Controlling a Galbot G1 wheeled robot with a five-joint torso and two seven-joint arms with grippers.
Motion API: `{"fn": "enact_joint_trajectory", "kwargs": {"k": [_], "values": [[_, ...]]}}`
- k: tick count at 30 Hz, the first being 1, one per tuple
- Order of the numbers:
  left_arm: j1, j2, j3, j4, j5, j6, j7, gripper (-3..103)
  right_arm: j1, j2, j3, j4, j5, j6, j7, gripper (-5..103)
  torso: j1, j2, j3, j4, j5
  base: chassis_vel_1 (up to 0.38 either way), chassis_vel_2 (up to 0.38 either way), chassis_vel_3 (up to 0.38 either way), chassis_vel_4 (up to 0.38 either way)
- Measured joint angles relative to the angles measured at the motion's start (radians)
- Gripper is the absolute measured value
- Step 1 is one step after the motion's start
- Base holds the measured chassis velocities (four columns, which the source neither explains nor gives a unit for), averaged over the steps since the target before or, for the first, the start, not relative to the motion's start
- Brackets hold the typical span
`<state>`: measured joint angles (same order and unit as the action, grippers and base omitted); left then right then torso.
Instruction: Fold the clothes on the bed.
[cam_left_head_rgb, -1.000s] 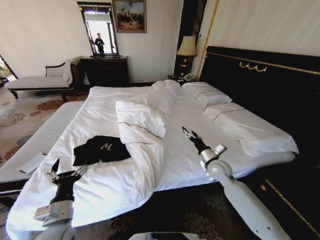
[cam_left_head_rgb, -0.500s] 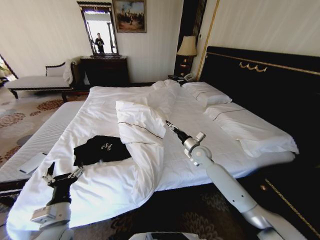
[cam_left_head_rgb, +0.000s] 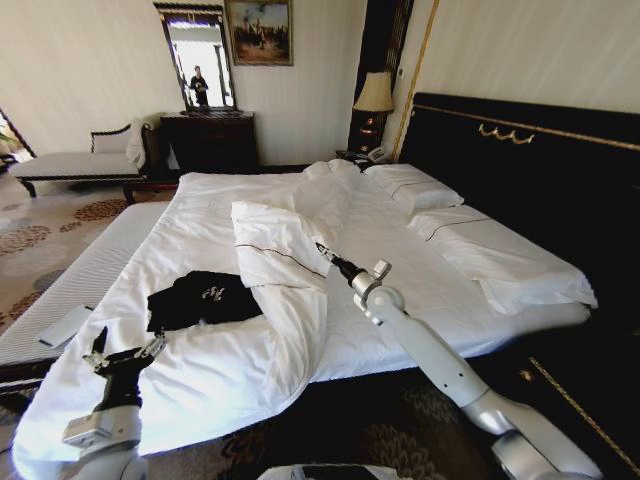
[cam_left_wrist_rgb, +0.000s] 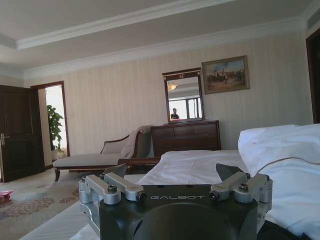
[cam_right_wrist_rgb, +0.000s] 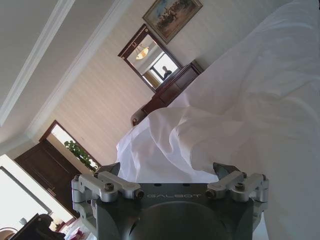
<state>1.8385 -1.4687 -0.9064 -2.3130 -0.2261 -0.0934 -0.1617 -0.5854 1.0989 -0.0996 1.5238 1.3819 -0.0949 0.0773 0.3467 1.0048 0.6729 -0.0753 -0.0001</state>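
A black T-shirt (cam_left_head_rgb: 204, 298) is lying crumpled on the white duvet at the near left part of the bed (cam_left_head_rgb: 420, 300), just left of a folded-over ridge of duvet (cam_left_head_rgb: 285, 250). The left gripper (cam_left_head_rgb: 122, 351) is being held with fingers spread apart over the duvet's near edge, short of the shirt. The right gripper (cam_left_head_rgb: 325, 252) is being extended over the middle of the bed beside the ridge, its fingers parted and holding nothing.

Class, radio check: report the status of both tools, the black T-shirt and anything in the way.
Left tool open, low at the bed's near edge. Right tool open, beside the bunched white duvet. Black cotton T-shirt crumpled, untouched. Duvet lies between right tool and shirt.
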Motion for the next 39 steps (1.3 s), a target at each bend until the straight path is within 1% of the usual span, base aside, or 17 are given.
{"fn": "enact_joint_trajectory", "kwargs": {"k": [4, 15, 24, 25, 27, 28, 30, 31, 33, 34, 35, 36, 37, 39], "values": [[0.004, -0.003, -0.001, -0.005, -0.001, 0.000, -0.001, 100, 0.036, 0.021, -0.026, -0.055, -0.018, 0.000, -0.005, 100, 0.000, 0.000, 0.000, 0.0000, 0.0001, 0.000, 0.000, 0.000, 0.000], [-0.001, -0.003, -0.001, 0.004, -0.003, -0.002, -0.002, 100, 0.100, 0.070, -0.063, -0.111, -0.019, 0.001, -0.011, 100, 0.000, 0.000, 0.000, 0.0000, 0.0000, 0.000, 0.000, 0.000, 0.000], [-0.007, 0.007, 0.005, 0.019, -0.004, -0.003, -0.003, 100, 0.155, 0.114, -0.082, -0.185, -0.041, 0.006, -0.027, 100, 0.000, 0.000, 0.000, 0.0000, 0.0001, 0.000, 0.000, 0.000, 0.000], [-0.009, 0.008, 0.006, 0.021, -0.005, -0.003, -0.003, 100, 0.159, 0.117, -0.082, -0.189, -0.041, 0.007, -0.028, 103, 0.000, 0.000, 0.000, 0.0001, 0.0001, 0.000, 0.000, 0.000, 0.000], [-0.012, 0.010, 0.009, 0.025, -0.005, -0.004, -0.003, 100, 0.167, 0.120, -0.082, -0.196, -0.042, 0.009, -0.030, 94, 0.000, 0.000, 0.000, 0.0000, 0.0000, 0.000, 0.000, 0.000, 0.000], [-0.012, 0.010, 0.009, 0.025, -0.005, -0.004, -0.003, 100, 0.167, 0.120, -0.082, -0.196, -0.042, 0.009, -0.030, 94, 0.000, 0.000, 0.000, 0.0000, 0.0000, 0.000, 0.000, 0.000, 0.000], [-0.016, 0.013, 0.011, 0.031, -0.006, -0.005, -0.003, 100, 0.170, 0.121, -0.081, -0.199, -0.046, 0.010, -0.031, 84, 0.000, 0.000, 0.000, 0.0000, 0.0000, 0.000, 0.000, 0.000, 0.000], [-0.019, 0.015, 0.012, 0.033, -0.006, -0.005, -0.003, 100, 0.171, 0.120, -0.081, -0.201, -0.049, 0.011, -0.031, 84, 0.000, 0.000, 0.000, 0.0000, 0.0001, 0.000, 0.000, 0.000, 0.000], [-0.023, 0.017, 0.014, 0.037, -0.006, -0.005, -0.003, 100, 0.171, 0.119, -0.080, -0.203, -0.053, 0.012, -0.031, 73, 0.000, 0.000, 0.000, 0.0000, 0.0001, 0.000, 0.000, 0.000, 0.000], [-0.023, 0.017, 0.014, 0.037, -0.006, -0.005, -0.003, 100, 0.171, 0.119, -0.080, -0.203, -0.053, 0.012, -0.031, 73, 0.000, 0.000, 0.000, 0.0000, 0.0001, 0.000, 0.000, 0.000, 0.000], [-0.026, 0.018, 0.018, 0.041, -0.006, -0.005, -0.003, 100, 0.170, 0.117, -0.077, -0.203, -0.058, 0.013, -0.031, 68, 0.000, 0.000, 0.000, 0.0000, 0.0000, 0.000, 0.000, 0.000, 0.000], [-0.027, 0.019, 0.019, 0.042, -0.006, -0.005, -0.003, 100, 0.168, 0.116, -0.076, -0.203, -0.061, 0.014, -0.031, 68, 0.000, 0.000, 0.000, 0.0000, 0.0000, 0.000, 0.000, 0.000, 0.000], [-0.029, 0.019, 0.022, 0.045, -0.006, -0.005, -0.003, 100, 0.163, 0.113, -0.074, -0.203, -0.067, 0.017, -0.031, 57, 0.000, 0.000, 0.000, -0.0001, 0.0001, 0.000, 0.000, 0.000, 0.000], [-0.031, 0.019, 0.023, 0.047, -0.006, -0.005, -0.003, 100, 0.158, 0.112, -0.072, -0.202, -0.071, 0.019, -0.030, 57, 0.000, 0.000, 0.000, 0.0000, 0.0001, 0.000, 0.000, 0.000, 0.000]]}}
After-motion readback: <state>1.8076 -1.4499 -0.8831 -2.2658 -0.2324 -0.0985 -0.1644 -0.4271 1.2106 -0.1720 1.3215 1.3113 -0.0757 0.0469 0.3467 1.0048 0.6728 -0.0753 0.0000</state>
